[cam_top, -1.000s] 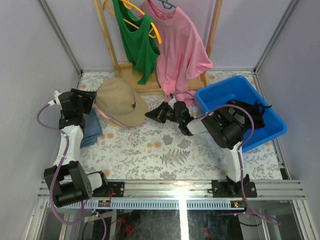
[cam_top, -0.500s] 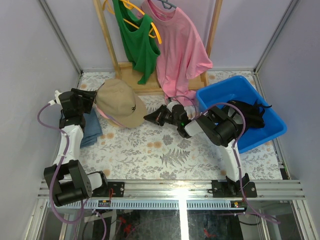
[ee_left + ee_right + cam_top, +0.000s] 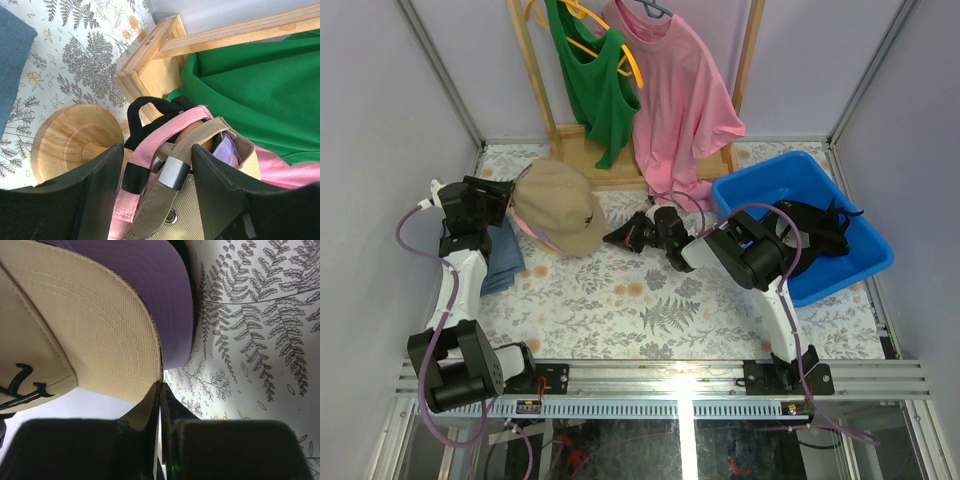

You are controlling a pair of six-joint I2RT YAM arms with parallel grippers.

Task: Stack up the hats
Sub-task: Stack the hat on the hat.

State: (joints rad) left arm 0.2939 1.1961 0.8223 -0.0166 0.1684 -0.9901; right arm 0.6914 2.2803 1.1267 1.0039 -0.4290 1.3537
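From above, the tan cap [image 3: 558,200] sits at the far left of the tabletop [image 3: 620,300], in front of the wooden rack [image 3: 580,150]. Its long axis runs from the back, by the left fingers [image 3: 498,195], to the brim, which points right and a little toward the near edge. The right fingers [image 3: 613,238] point left at that brim. A black cap [image 3: 820,225] lies in the blue bin [image 3: 750,190] to the right.

Since a second ago the right fingers have moved left, and the tan cap has shifted slightly left with them. The left arm has not moved.

Left wrist: the left fingers are spread wide, one either side of the caps' back straps – pink strap [image 3: 155,145], tan strap [image 3: 195,142] and black strap [image 3: 145,107]. The round wooden stand [image 3: 70,140] is just beside them.

Right wrist: the right fingers are almost together, only a thin slit between them, and their tips are at the edge of the tan brim [image 3: 100,325]. Whether they pinch it I cannot tell. A lavender brim [image 3: 170,300] lies directly under the tan one – both point the same way.
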